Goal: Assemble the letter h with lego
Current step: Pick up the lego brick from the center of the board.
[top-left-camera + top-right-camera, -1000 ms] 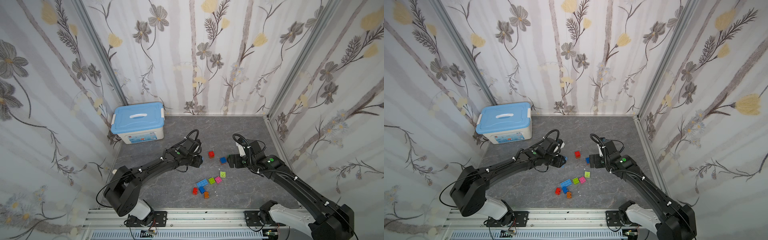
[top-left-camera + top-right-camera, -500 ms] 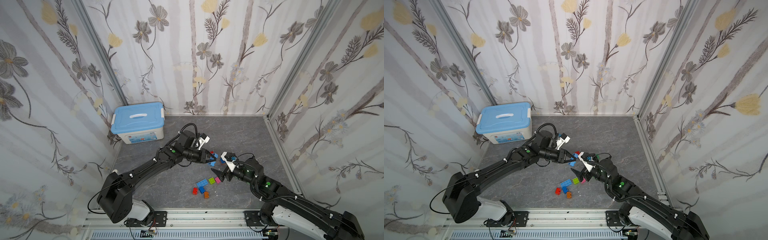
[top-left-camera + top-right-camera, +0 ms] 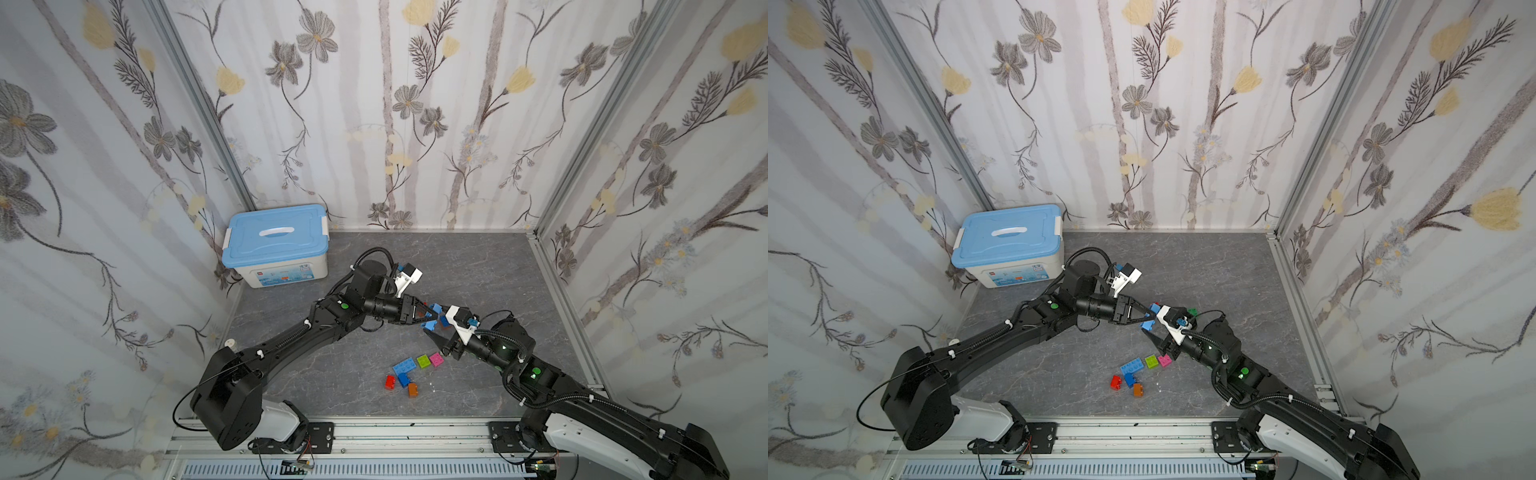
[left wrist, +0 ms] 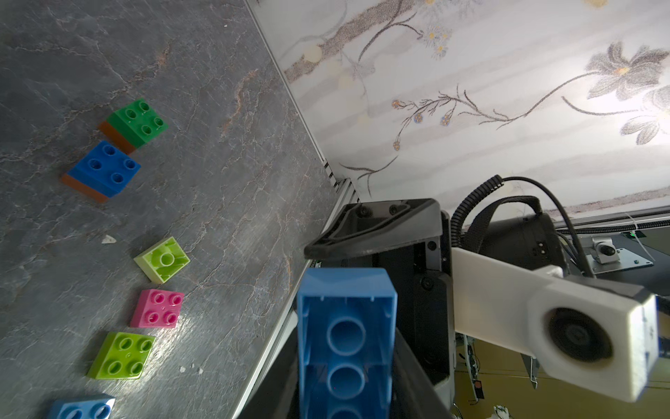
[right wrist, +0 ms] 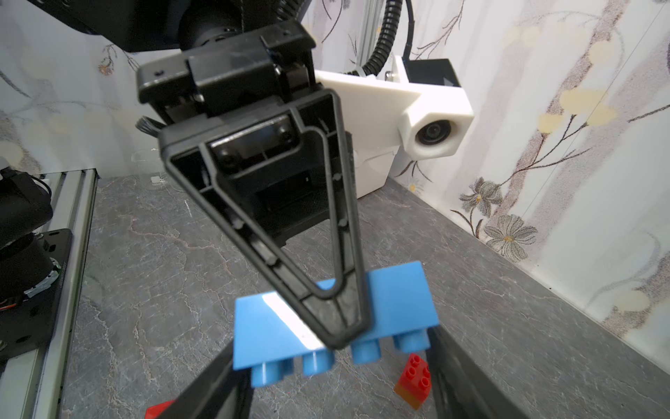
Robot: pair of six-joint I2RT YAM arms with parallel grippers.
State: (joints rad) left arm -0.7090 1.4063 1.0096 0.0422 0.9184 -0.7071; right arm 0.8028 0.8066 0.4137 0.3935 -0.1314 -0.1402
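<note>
The left end effector (image 3: 429,317) pinches a light-blue brick (image 4: 344,326) in the lower centre of the frame. The right end effector (image 5: 331,381) flanks it; its grip cannot be told.

storage box (image 3: 276,245): back-left corner of table (image 3: 478,266) | left gripper (image 3: 430,316), right gripper (image 3: 434,334): tip to tip above mid-table, long brick (image 3: 435,308) between them | loose bricks (image 3: 404,368): lie on table in front of both grippers, near front rail (image 3: 374,428), well apart from storage box

Black arms (image 3: 286,338), white camera mounts (image 3: 409,276), ribbed cables (image 4: 471,197)
</note>
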